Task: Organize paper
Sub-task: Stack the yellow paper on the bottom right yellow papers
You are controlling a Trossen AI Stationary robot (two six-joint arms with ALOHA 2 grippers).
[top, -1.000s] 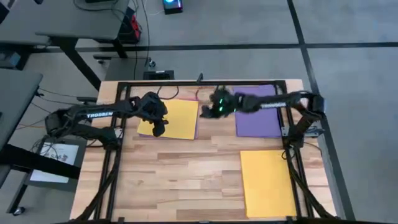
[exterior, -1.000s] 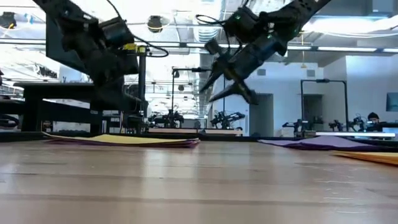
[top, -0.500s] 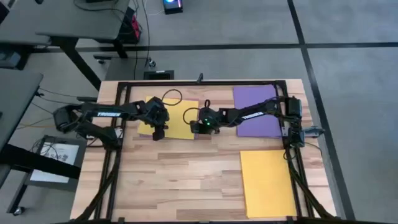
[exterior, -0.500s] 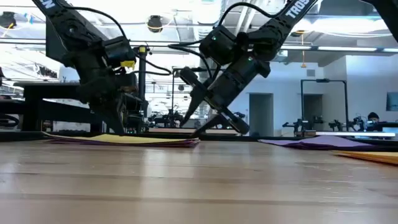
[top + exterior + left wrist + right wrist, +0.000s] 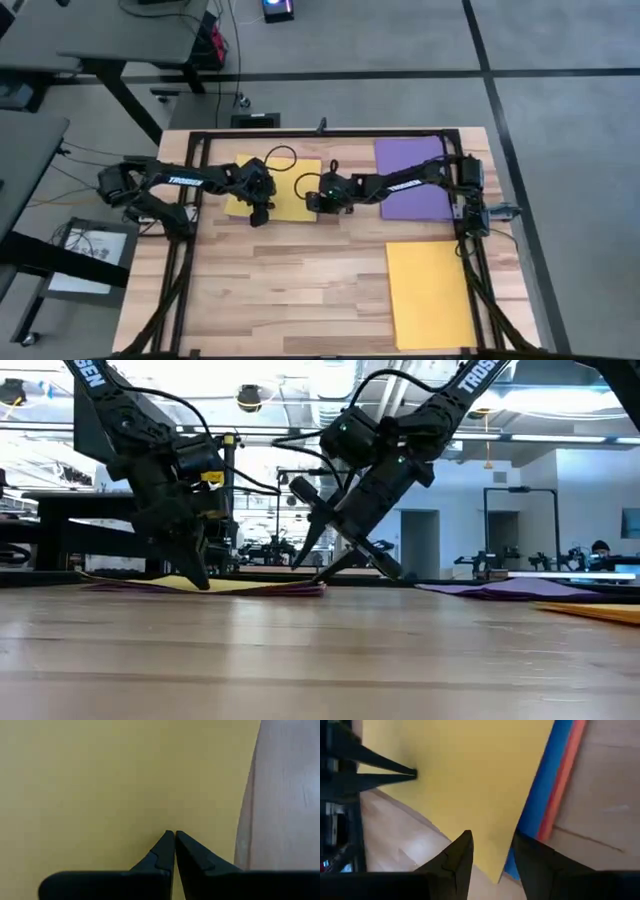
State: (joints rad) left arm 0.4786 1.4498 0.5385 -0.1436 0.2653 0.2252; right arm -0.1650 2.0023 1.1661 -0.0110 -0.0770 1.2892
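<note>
Left end effector (image 5: 174, 834) pinched closed, tips pressing yellow sheet (image 5: 285, 190) topping stack. Right end effector (image 5: 491, 840) parted, straddling stack's corner. Purple sheet (image 5: 412, 180) and second yellow sheet (image 5: 430, 292) well apart; worktop (image 5: 290, 290) bare between.

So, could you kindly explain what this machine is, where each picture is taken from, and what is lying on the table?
It is a two-armed robot at a wooden table, sorting coloured paper. One picture looks straight down from above, one looks level across the tabletop, and two come from cameras on the wrists. The left gripper, fingers shut, presses its tips on the yellow top sheet of a stack. The right gripper, fingers open, sits at that stack's corner, where blue and orange sheets peek out underneath. A purple sheet and another yellow sheet lie apart. Nothing is held.
</note>
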